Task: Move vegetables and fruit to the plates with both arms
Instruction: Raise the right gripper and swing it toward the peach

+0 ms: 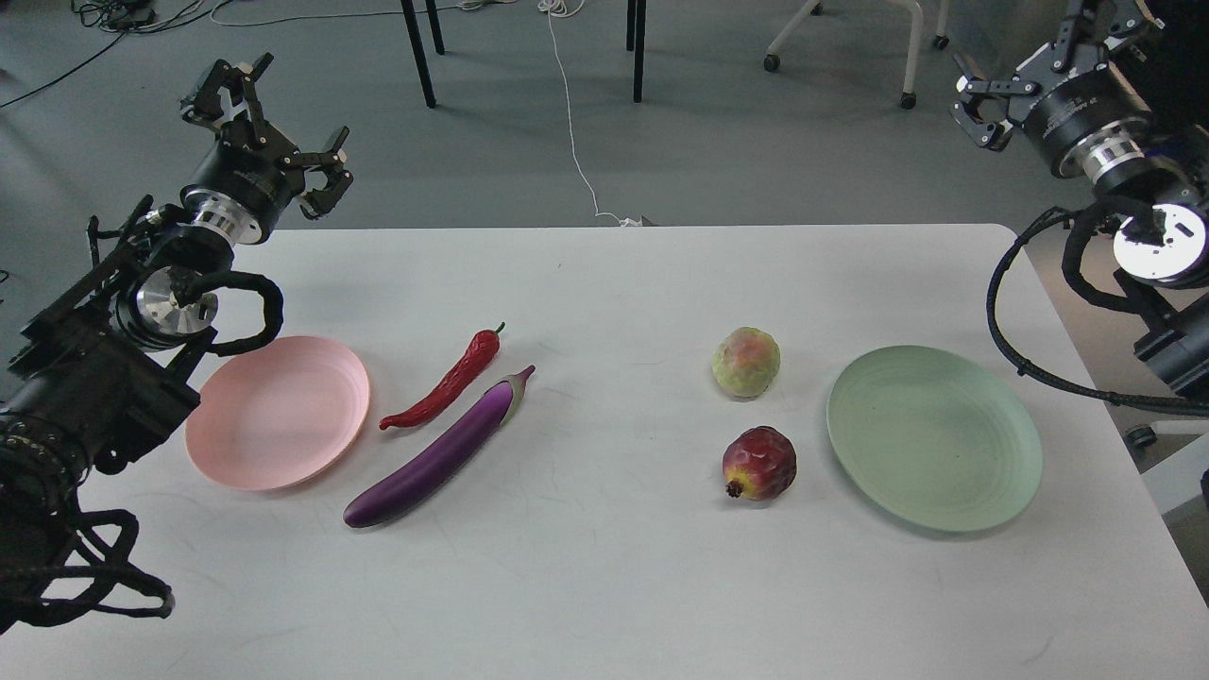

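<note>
White table (604,586), grey floor (718,142), black chair legs (417,52), white cable (570,123), wheeled chair base (909,57)

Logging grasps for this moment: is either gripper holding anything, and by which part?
Nothing is held. The left gripper and right gripper are both open, raised above the table's far corners.

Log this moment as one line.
left gripper open, raised | right gripper open, raised | pink plate, green plate empty
</note>
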{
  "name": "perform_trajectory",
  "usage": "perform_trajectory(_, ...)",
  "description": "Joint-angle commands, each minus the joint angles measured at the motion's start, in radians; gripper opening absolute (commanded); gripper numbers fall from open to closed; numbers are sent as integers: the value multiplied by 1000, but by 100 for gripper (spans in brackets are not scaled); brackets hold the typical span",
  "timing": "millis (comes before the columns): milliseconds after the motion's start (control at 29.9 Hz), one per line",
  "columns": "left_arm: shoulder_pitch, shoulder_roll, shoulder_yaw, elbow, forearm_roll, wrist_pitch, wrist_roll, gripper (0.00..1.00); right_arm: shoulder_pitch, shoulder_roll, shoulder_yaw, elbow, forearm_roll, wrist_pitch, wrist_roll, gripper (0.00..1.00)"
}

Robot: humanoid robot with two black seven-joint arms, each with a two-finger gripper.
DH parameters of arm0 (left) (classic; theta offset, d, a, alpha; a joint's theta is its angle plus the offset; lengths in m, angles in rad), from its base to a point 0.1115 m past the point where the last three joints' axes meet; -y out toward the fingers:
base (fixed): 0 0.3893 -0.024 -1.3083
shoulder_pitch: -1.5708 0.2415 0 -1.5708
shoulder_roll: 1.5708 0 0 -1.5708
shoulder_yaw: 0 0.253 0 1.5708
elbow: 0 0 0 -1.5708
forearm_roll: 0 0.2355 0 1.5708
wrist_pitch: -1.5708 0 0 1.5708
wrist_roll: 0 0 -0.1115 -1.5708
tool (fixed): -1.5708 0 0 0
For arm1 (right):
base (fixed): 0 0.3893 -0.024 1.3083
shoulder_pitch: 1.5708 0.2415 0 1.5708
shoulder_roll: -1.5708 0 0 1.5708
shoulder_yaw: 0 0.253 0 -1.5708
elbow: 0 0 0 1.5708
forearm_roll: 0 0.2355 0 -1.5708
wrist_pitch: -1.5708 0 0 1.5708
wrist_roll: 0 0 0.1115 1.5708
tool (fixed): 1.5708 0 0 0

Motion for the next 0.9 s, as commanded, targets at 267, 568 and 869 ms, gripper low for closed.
perform_trajectory(267, 17, 24, -12, 0, -2, -16, -2, 98, 329, 39, -532, 38, -3, 0, 9, 99)
perform_trajectory(568, 17, 35, -12, -1, -2, -25, -15, 98, 461, 100, -886, 128, -299, 0, 27, 99)
perform_trajectory(869, 17, 24, -10, -6, 0, -25, -19, 98, 469, 171, -1147, 194, -567, 0, 75, 98)
